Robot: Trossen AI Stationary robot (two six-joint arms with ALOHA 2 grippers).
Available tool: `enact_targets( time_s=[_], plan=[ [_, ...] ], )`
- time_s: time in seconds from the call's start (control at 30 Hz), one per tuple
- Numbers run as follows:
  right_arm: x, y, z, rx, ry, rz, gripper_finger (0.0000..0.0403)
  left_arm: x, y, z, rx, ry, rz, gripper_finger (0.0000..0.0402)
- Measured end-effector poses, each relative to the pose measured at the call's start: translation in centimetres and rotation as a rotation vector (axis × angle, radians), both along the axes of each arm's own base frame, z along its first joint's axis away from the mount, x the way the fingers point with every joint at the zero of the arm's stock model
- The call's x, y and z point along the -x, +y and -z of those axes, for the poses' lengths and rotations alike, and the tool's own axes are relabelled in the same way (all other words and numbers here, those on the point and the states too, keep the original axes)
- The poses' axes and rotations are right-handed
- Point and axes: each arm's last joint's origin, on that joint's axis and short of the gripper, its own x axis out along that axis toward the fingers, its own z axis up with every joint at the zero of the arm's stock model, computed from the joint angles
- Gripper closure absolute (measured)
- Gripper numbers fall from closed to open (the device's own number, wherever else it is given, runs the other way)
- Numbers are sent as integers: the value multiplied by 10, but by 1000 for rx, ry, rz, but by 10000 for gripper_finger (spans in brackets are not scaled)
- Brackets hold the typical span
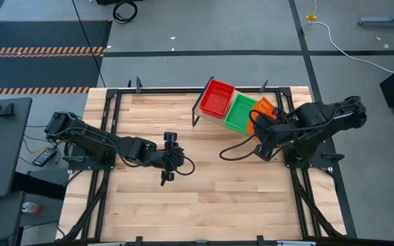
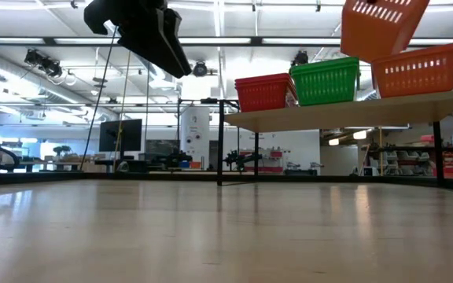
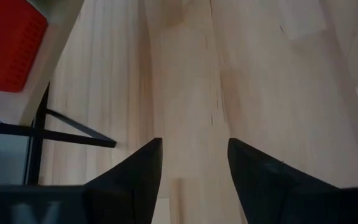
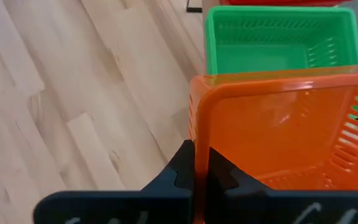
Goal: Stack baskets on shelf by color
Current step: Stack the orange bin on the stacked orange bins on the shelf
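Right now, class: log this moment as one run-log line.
right claw: shut on orange basket, held above shelf | left claw: open, empty, over table | shelf stacks: red, green, orange

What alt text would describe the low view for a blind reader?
A tilted orange plastic mesh basket hangs above the orange stack on the light wooden shelf, beside green and red stacks.

Red (image 1: 217, 97), green (image 1: 239, 111), orange baskets (image 1: 263, 106); pale wood shelf (image 2: 344, 114)

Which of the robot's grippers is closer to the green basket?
Right. The right gripper hangs beside the green basket, holding an orange basket. The left gripper hovers over mid-table.
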Motion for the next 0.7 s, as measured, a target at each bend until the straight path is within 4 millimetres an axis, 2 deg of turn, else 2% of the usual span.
enact_targets(
  time_s=[0.27, 0.37, 0.6, 0.7],
  plan=[
    [-3, -9, 1, 20, 5, 38, 394, 2, 1, 2, 10, 18, -19, 215],
    [2, -14, -2, 13, 4, 15, 394, 2, 1, 2, 10, 19, -20, 218],
    [40, -29, -21, -54, -107, 25, 394, 6, 2, 4, 11, 58, -38, 217],
    [57, -32, -17, -66, -128, 48, 394, 6, 2, 4, 11, 58, -38, 220]
  ],
)
